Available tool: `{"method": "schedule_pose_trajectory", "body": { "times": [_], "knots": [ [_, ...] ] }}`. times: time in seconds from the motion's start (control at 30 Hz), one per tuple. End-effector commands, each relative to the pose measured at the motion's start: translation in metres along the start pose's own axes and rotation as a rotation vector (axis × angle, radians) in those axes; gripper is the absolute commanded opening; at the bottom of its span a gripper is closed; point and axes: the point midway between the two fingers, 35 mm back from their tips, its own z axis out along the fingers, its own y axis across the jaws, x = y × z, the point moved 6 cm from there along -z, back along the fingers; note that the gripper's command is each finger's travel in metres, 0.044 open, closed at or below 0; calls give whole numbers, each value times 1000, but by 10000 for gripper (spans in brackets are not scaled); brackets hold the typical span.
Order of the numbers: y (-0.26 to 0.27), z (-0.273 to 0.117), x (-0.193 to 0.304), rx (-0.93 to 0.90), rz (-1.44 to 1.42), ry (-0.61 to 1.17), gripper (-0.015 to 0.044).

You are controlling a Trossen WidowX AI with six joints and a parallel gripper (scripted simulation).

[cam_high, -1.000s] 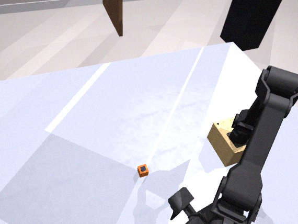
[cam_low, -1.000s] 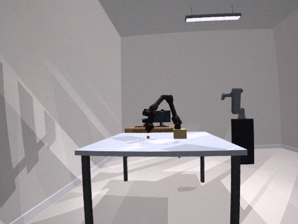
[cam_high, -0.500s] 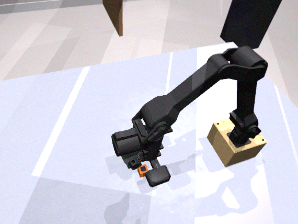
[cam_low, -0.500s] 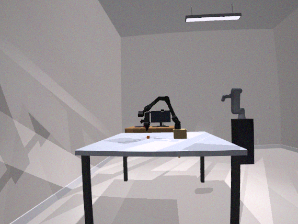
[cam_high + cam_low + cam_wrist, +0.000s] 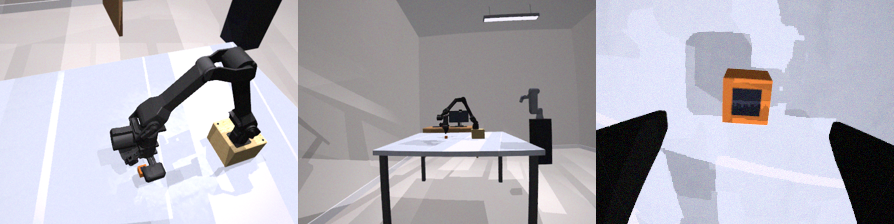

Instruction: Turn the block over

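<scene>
Presently the pincer [image 5: 148,175] [image 5: 446,133] [image 5: 750,125] hangs with its fingers wide apart above the orange block [image 5: 140,171] [image 5: 446,137] [image 5: 726,102], which sits marked side up on the table [image 5: 86,110] [image 5: 458,153] [image 5: 796,160] beneath their gap, about midway between the fingers.

Counted on and around the table [image 5: 86,125] [image 5: 460,153]
One orange block [image 5: 140,171] [image 5: 446,137] [image 5: 727,102] is seen, with one dark square [image 5: 746,102] marked on it. One black arm [image 5: 183,85] [image 5: 468,108] and one wooden base block [image 5: 222,146] [image 5: 478,134] are shown. Two gripper fingers are visible in the wrist view. Four table legs [image 5: 385,188], one monitor [image 5: 458,116], one wooden desk [image 5: 428,130], one grey arm [image 5: 533,102], one black pedestal [image 5: 248,23] [image 5: 545,141] and one ceiling lamp [image 5: 511,18] can be counted.
</scene>
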Motion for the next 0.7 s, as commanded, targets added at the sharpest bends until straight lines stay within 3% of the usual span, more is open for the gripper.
{"method": "schedule_pose_trajectory", "body": {
  "times": [0.0, 0.67],
  "knots": [
    [1, 11, -1, -4, -2, -5, 440],
    [1, 40, -1, -4, -2, -5, 440]
  ]
}}
